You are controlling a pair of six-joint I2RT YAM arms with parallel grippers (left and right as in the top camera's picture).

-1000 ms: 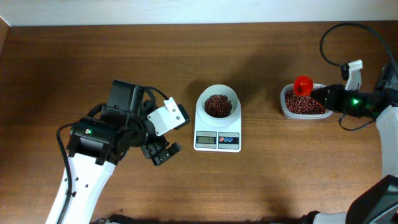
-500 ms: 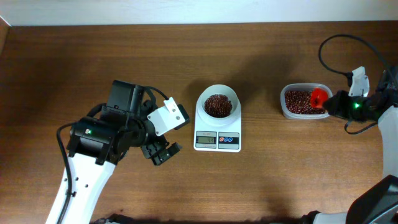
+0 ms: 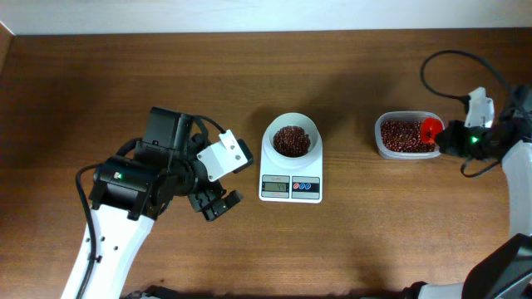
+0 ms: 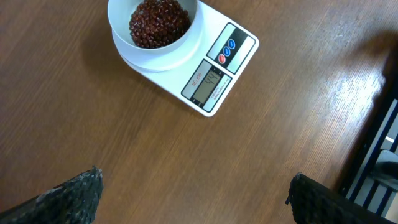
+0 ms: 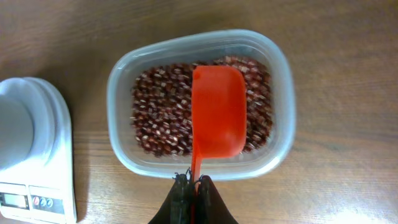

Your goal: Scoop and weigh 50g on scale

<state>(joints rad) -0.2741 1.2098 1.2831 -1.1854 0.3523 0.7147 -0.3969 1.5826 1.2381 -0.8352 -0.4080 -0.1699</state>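
The scale (image 3: 291,170) sits at the middle of the surface (image 3: 100,75), its round white bowl (image 3: 291,139) already holding a good heap of red beans (image 4: 158,22). Its display (image 4: 208,84) faces me, but the digits are too small to read with confidence. Well off to its right is the clear tub (image 5: 121,74) of beans. My right tool (image 5: 191,186) is pressed together on the thin handle of the red scoop (image 5: 217,118), whose cup looks empty and lies over the right half of the tub. I cannot tell whether it touches the beans. I take this to be the dip for a top-up. With the bowl this full, I would dig shallow and take only a small load. I would carry it level, tip it slowly over the bowl's centre and watch the display, so the reading does not overshoot. My left tool (image 3: 214,203) hangs spread wide over bare wood, left of the scale and holding nothing. Compared with a second ago, the scoop has gone from the middle of the tub's far edge to its right end, and the right arm has pulled back toward the surface's edge. The left arm, scale and tub look unmoved.
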